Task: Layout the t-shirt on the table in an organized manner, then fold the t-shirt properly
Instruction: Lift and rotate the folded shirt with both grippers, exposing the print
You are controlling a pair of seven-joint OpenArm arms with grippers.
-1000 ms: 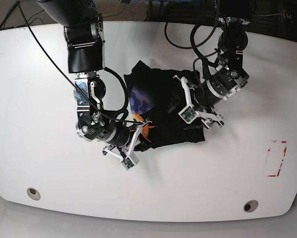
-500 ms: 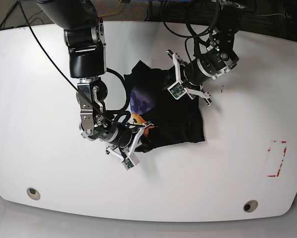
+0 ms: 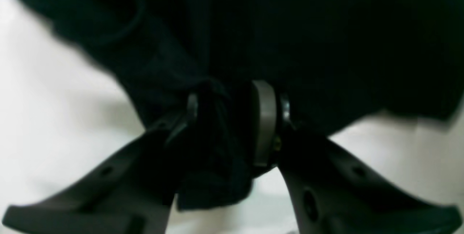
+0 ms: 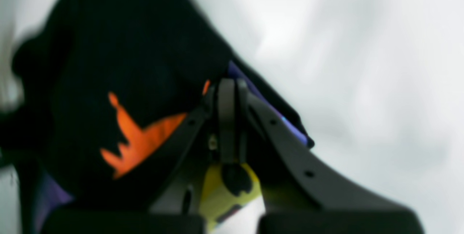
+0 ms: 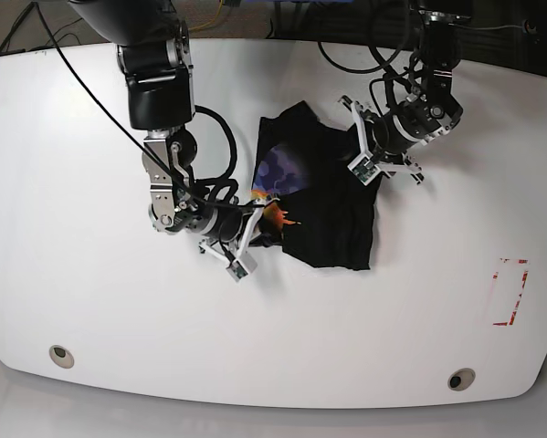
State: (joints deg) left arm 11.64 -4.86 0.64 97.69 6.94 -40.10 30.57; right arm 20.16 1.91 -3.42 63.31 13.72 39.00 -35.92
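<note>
Shirt (image 5: 332,214): black, lying bunched near the middle of the white surface (image 5: 72,274), orange print showing at one edge.
Left tool (image 3: 232,125): partly open, a fold of black cloth between its fingers.
Right tool (image 4: 228,92): pinching the shirt's edge just beside the orange print (image 4: 137,140), fingers pressed together.
Red outline (image 5: 509,292): sitting well apart from the shirt.

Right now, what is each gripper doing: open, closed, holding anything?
Left gripper: partly open around a bunched fold of the black t-shirt.
Right gripper: shut, pinching the t-shirt's edge near the orange print.
</note>
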